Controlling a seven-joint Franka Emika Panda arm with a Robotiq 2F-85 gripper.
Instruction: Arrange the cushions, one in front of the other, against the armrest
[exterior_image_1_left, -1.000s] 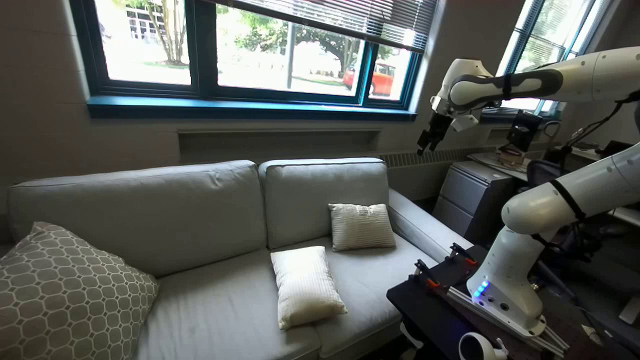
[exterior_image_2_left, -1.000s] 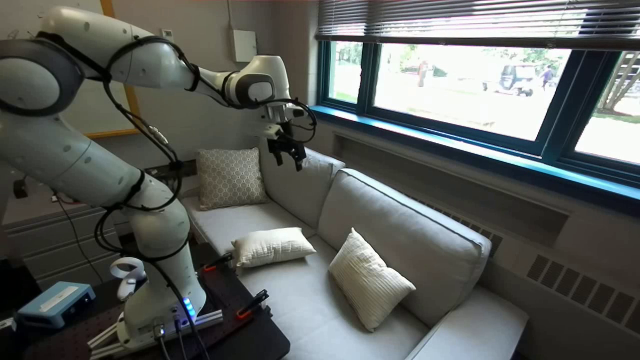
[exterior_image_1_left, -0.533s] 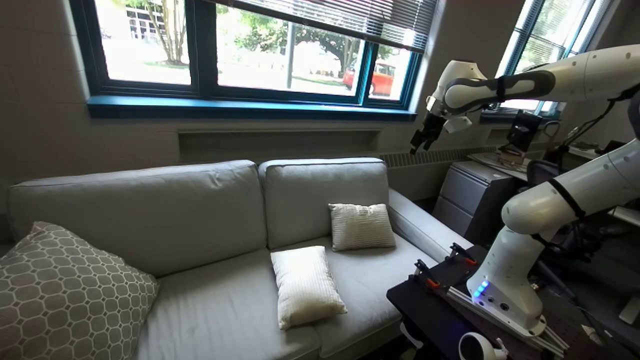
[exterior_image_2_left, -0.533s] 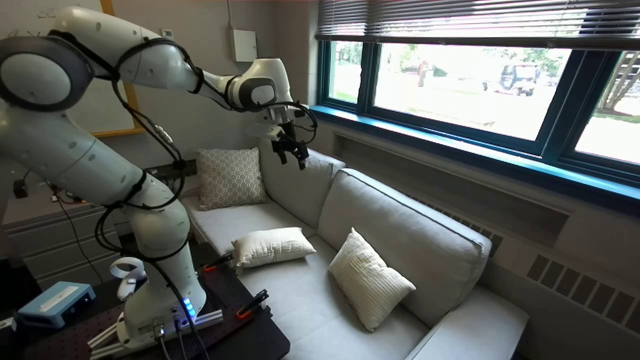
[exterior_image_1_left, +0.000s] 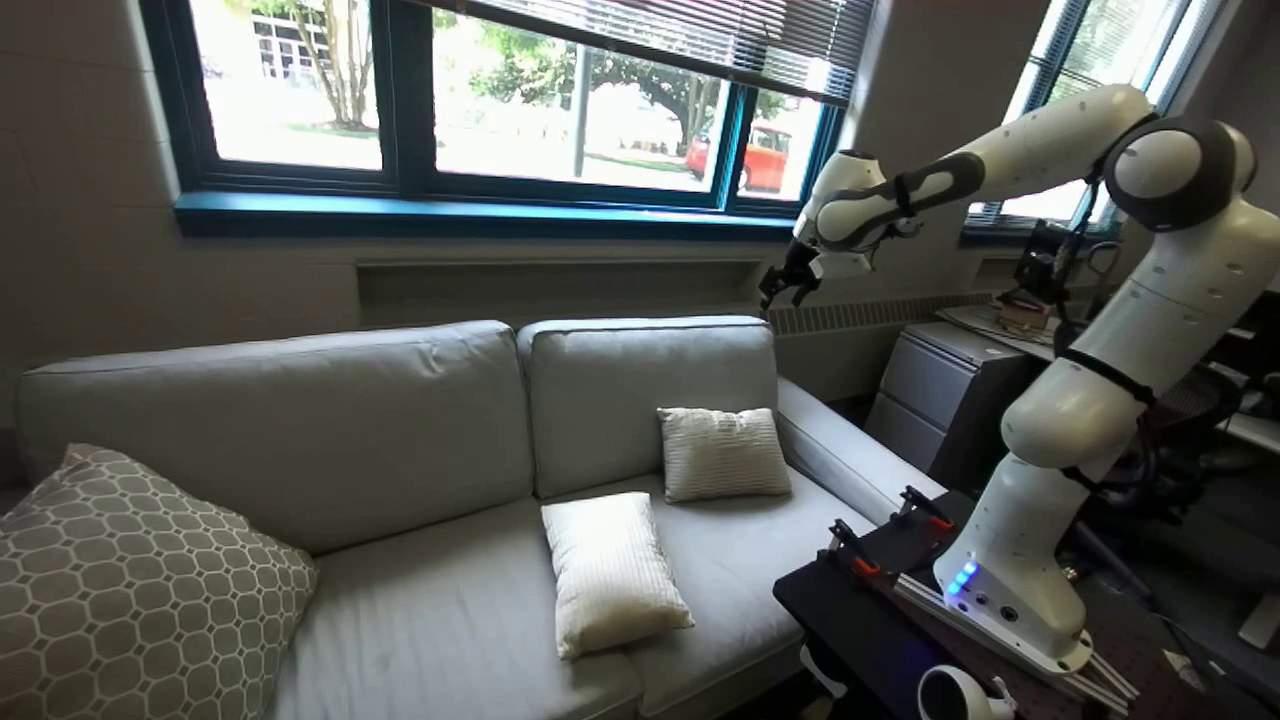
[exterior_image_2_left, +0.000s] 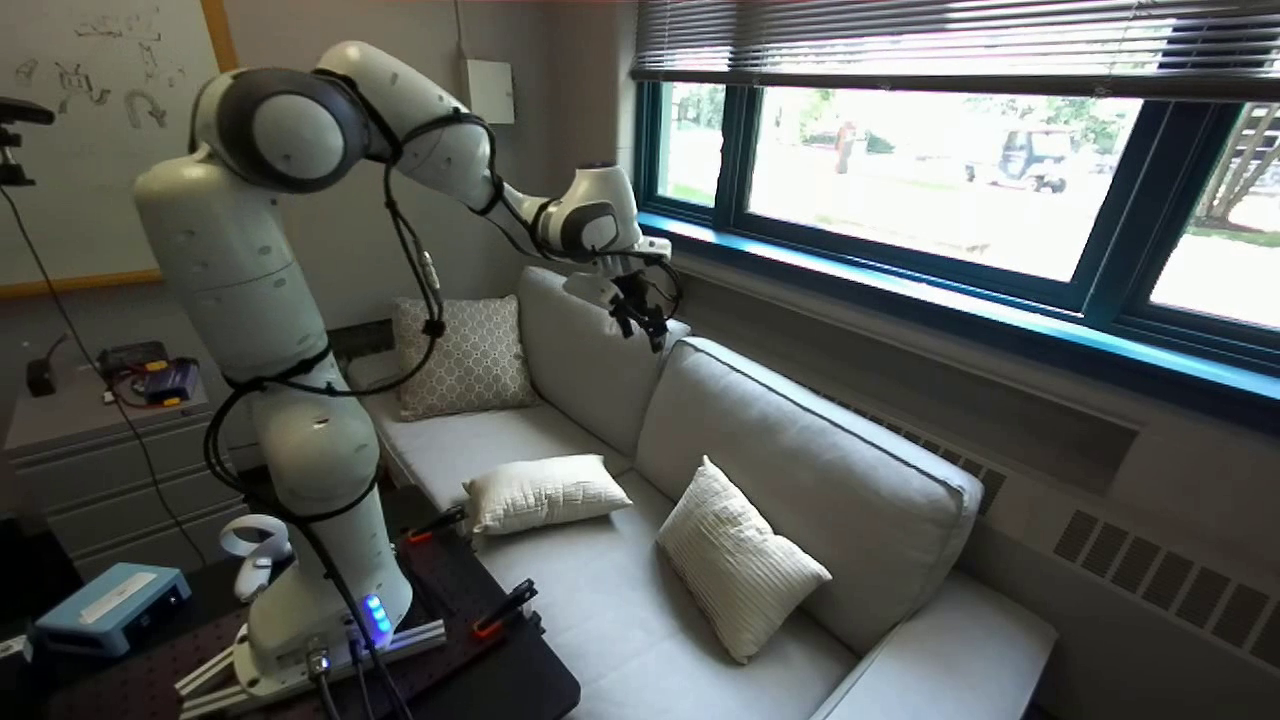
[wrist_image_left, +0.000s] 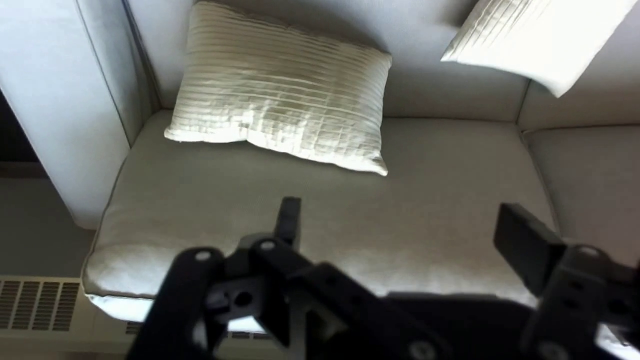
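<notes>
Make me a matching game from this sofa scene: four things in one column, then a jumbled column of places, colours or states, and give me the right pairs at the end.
Column one
1. Hand
2. Large cushion
3. Windowsill
4. White cushion farther from the armrest

Column two
A. Blue
B. Lying across the line between two seat pads
C. Open, holding nothing
D. Covered in a pale lattice pattern

Right pairs: 1-C, 2-D, 3-A, 4-B
</notes>
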